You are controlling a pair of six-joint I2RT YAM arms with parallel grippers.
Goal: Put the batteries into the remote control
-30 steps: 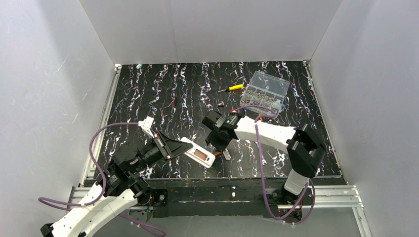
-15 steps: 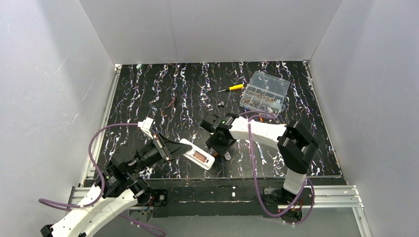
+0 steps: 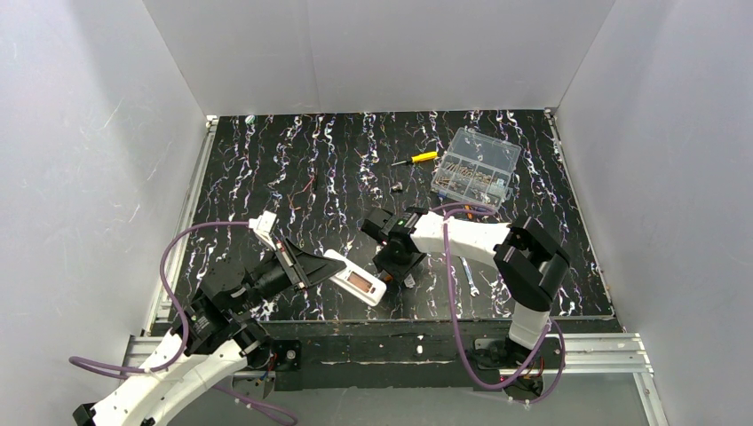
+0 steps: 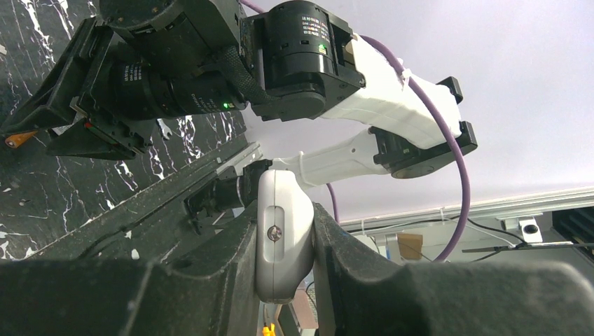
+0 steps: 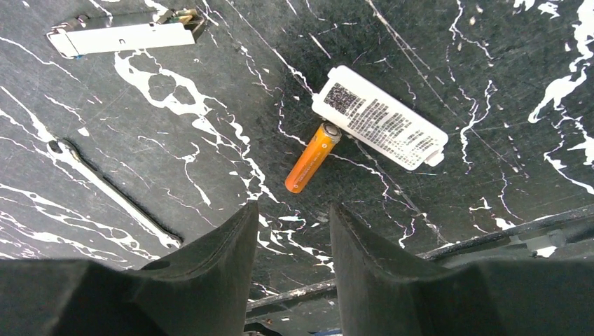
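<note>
Remote control [image 3: 354, 279] clamped recess-up in left gripper [image 4: 284, 255], steadied for loading; right gripper [image 5: 291, 217] parted, empty, poised near orange battery [image 5: 312, 157].

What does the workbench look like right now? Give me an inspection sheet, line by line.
Surface: black table with white streaks.
Job's things: white remote gripped at one end; one orange battery lying flat, one end beside a white labelled piece; second battery not made out.
Clutter: yellow-handled screwdriver, clear box of small parts, small wrench, silvery metal bar.
Grippers: left gripper shut on the remote; right gripper open, empty, above the battery.
Cables: a purple cable loops along each arm.
Surroundings: white walls on three sides.
</note>
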